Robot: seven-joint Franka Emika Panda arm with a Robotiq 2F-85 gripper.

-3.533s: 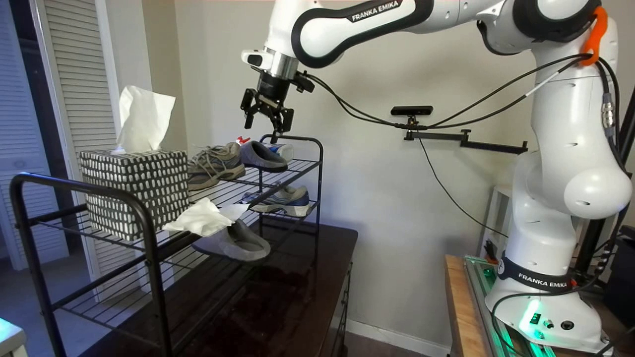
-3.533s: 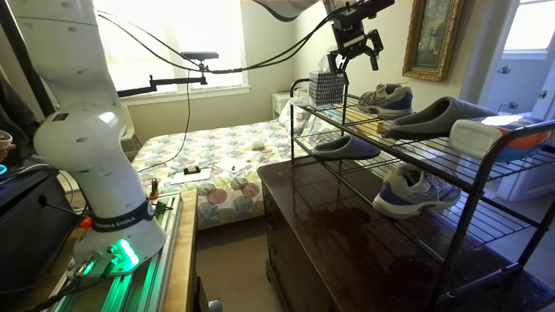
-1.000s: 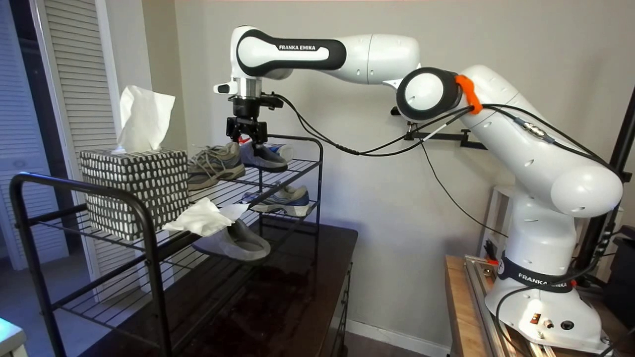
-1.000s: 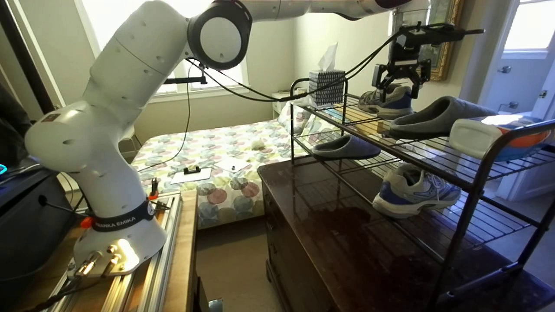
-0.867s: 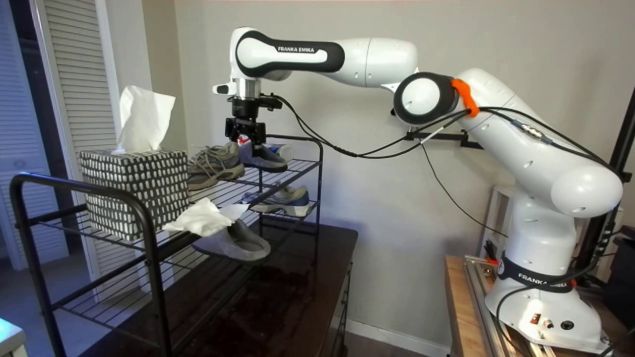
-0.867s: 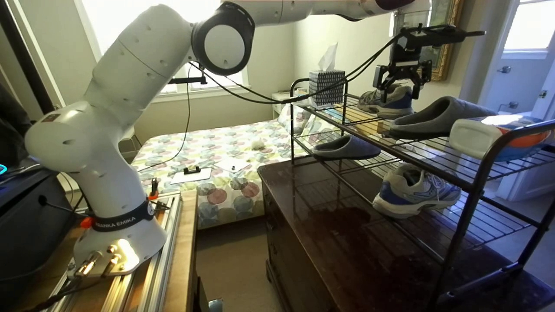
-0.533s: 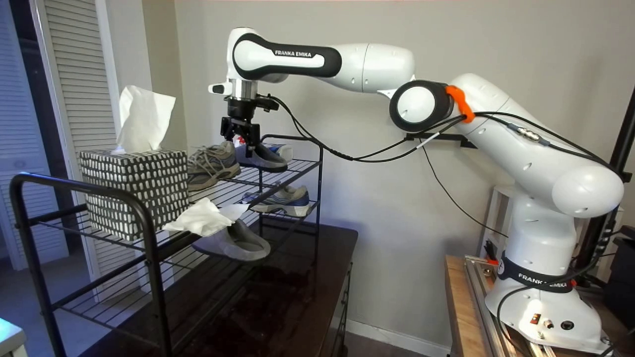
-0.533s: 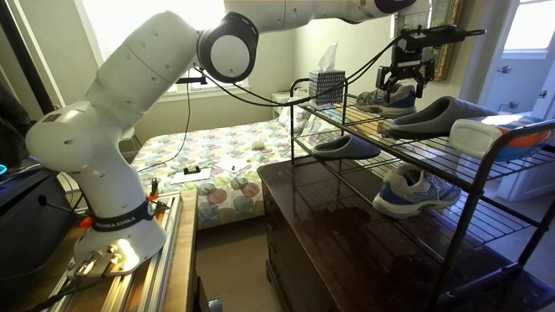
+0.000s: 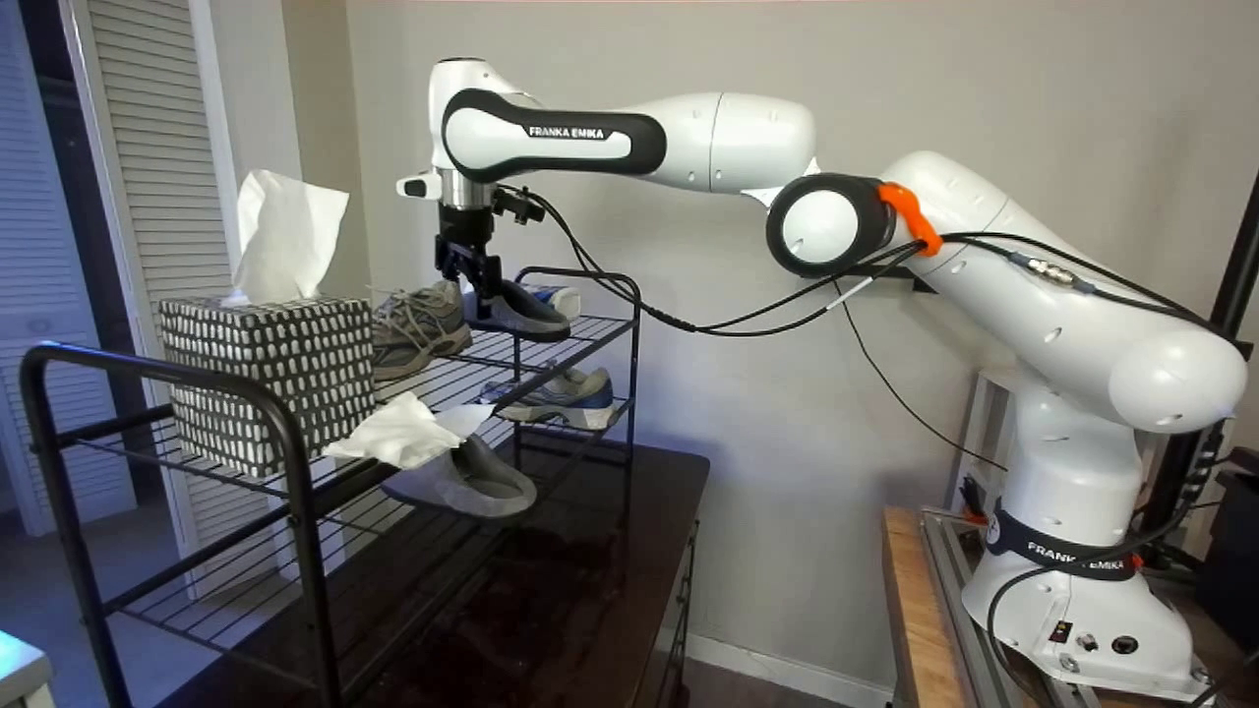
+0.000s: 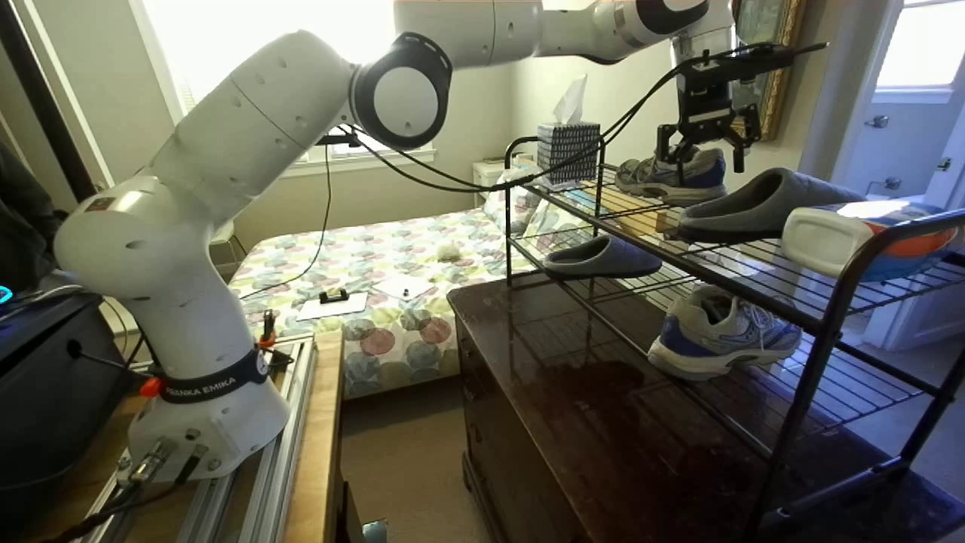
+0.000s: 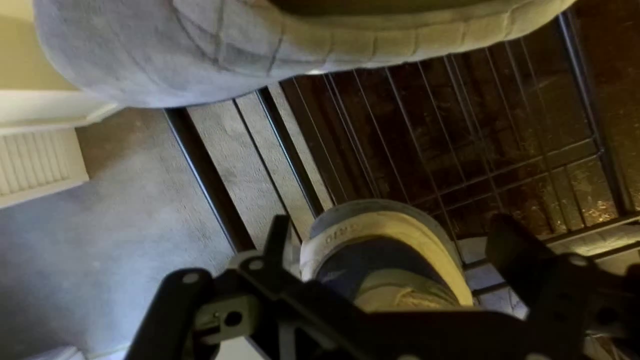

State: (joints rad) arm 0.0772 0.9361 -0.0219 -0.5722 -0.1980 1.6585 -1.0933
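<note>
My gripper (image 9: 464, 290) points downward over the top shelf of the rack, at the heel end of a grey and blue sneaker (image 9: 413, 334). In the wrist view the sneaker's heel (image 11: 385, 250) lies between the spread fingers, with a visible gap at the right finger (image 11: 515, 250). Whether the left finger (image 11: 277, 240) touches the shoe cannot be told. In an exterior view the gripper (image 10: 709, 162) stands wide around the heel. A grey slipper (image 10: 761, 207) rests close by on the same shelf. The sneaker's toe is hidden in the wrist view.
The black wire rack (image 9: 313, 570) stands on a dark dresser (image 10: 528, 377). Also on top are a patterned tissue box (image 9: 270, 383), a crumpled tissue (image 9: 403, 433) and a blue-orange package (image 10: 867, 234). Below sit another slipper (image 10: 603, 256) and sneaker (image 10: 720, 332).
Over the last second my gripper has lowered, turned slightly and moved toward the tissue box. The upper sneaker has shifted and turned a little. Earlier the arm was higher and away from it.
</note>
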